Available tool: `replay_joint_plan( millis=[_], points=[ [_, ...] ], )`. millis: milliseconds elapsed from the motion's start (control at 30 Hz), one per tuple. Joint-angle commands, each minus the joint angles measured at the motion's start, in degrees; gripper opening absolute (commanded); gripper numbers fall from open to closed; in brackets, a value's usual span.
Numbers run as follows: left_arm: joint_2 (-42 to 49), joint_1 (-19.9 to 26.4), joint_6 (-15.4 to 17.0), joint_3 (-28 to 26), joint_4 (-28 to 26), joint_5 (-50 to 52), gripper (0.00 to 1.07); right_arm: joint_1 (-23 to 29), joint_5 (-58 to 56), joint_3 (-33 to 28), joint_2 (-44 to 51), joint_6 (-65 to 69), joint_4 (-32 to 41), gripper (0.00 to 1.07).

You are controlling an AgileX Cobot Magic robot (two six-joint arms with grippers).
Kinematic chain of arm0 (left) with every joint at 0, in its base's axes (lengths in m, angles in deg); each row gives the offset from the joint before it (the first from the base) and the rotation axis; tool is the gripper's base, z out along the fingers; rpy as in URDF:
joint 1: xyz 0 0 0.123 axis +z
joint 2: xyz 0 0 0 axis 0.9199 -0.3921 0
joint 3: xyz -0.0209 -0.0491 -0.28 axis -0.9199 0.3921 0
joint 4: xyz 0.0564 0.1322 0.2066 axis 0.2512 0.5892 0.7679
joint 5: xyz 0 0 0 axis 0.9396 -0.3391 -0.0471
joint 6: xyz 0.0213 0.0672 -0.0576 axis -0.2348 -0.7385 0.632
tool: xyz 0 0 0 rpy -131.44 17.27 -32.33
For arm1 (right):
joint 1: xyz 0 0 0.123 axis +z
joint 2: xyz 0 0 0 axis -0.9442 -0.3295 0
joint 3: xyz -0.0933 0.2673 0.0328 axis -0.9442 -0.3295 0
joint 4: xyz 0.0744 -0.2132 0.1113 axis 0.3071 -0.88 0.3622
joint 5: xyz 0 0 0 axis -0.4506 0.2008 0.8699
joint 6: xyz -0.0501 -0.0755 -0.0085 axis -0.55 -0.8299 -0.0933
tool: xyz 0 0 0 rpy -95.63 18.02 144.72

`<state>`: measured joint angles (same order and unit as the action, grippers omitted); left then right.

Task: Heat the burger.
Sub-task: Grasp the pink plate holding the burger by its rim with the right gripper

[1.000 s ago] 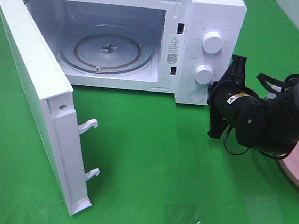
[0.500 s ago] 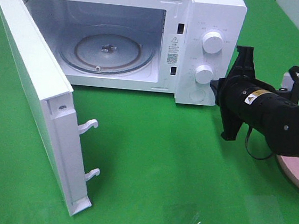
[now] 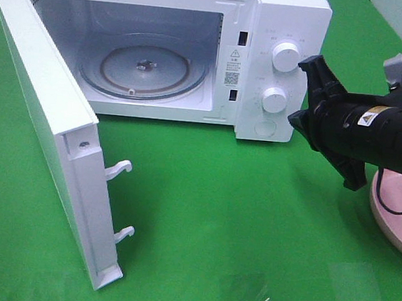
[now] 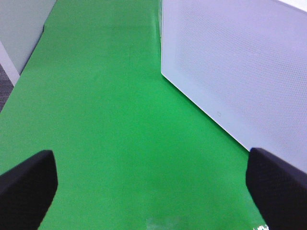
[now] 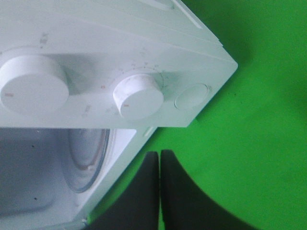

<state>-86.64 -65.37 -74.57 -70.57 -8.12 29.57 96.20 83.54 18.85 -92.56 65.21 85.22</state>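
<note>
The burger does not show in any view. The white microwave (image 3: 287, 16) stands at the back with its door (image 3: 45, 127) swung wide open to the left and its glass turntable (image 3: 144, 65) bare. My right gripper (image 3: 293, 120) is shut and empty. It hovers just right of the microwave's control panel, level with the lower knob (image 3: 274, 99). In the right wrist view its closed fingers (image 5: 148, 191) point at the panel's bottom corner. My left gripper (image 4: 153, 187) is open and empty over the green cloth beside the microwave's open door.
A pink plate (image 3: 396, 214) lies at the right edge, partly behind my right arm. The open door's latch hooks (image 3: 120, 167) stick out over the green cloth. A button (image 5: 191, 97) sits below the two knobs.
My right arm has swung up and to the right, and its wrist has rolled, uncovering more of the pink plate. The microwave and its door have not moved.
</note>
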Motion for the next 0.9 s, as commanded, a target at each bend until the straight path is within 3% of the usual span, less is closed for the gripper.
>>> replay_joint_plan(
  millis=[33, 467, 700, 733, 900],
  points=[
    [1.09, -0.34, 0.29, 0.11, -0.17, 0.4, 1.0, 0.06, -4.35, 0.46, 2.12, -5.96, -0.92, 0.0],
    [1.09, -0.34, 0.29, 0.11, -0.17, 0.4, 1.0, 0.0, -28.99, 5.04, 9.05, -32.77, -1.26, 0.0],
    [1.09, -0.34, 0.29, 0.11, -0.17, 0.4, 1.0, 0.0, -44.06, 9.63, 9.57, -36.9, -10.03, 0.0],
    [1.09, -0.34, 0.29, 0.11, -0.17, 0.4, 1.0, 0.0, -49.9, 12.2, 9.57, -36.9, -14.73, 0.0],
    [1.09, -0.34, 0.29, 0.11, -0.17, 0.4, 1.0, 0.0, -54.49, 14.15, 9.57, -36.9, -18.39, 0.0]
  ],
)
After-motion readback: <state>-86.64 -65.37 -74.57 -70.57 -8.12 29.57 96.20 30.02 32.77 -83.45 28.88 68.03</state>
